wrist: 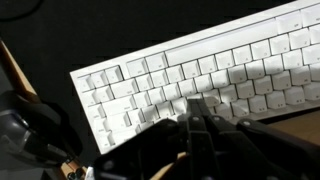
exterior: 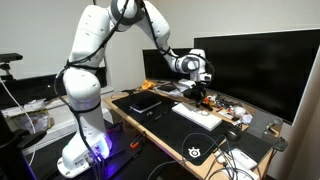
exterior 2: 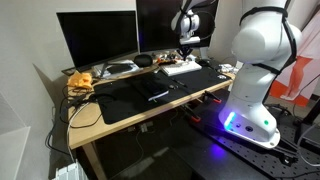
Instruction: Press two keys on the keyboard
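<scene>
In an exterior view, the black mat (exterior: 165, 126) bore a white logo (exterior: 195, 151) without readable words, and the white keyboard (exterior: 197, 116) lay on it directly beneath the claw (exterior: 201, 94). In an exterior view, the keyboard sat before the monitors (exterior 2: 100, 38), under the claw. In the wrist view, key lettering was too blurred to read, and the claw's 2 fingers (wrist: 193, 118) were clenched together, empty, over the lower key rows.

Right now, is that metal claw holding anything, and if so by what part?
Nothing is held. In the wrist view the gripper looks shut, with nothing between its fingers, and it is poised over the white keyboard.
</scene>
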Robot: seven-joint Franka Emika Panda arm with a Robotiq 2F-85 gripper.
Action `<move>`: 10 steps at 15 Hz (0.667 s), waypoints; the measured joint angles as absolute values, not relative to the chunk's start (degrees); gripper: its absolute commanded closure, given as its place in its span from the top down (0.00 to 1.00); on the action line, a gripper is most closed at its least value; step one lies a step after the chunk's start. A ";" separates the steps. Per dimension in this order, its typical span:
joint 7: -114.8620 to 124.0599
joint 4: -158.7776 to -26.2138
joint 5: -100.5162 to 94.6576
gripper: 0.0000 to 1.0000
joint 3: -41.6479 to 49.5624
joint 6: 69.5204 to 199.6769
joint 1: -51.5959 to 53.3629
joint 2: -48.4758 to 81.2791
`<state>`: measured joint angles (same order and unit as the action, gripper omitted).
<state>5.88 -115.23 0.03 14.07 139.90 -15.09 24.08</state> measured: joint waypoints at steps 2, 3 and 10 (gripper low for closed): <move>5.89 -115.22 0.29 0.00 14.03 139.91 -15.09 24.16; 5.89 -115.20 0.54 0.00 14.00 139.91 -15.08 24.25; 5.89 -114.86 2.55 0.00 13.92 140.05 -15.09 25.59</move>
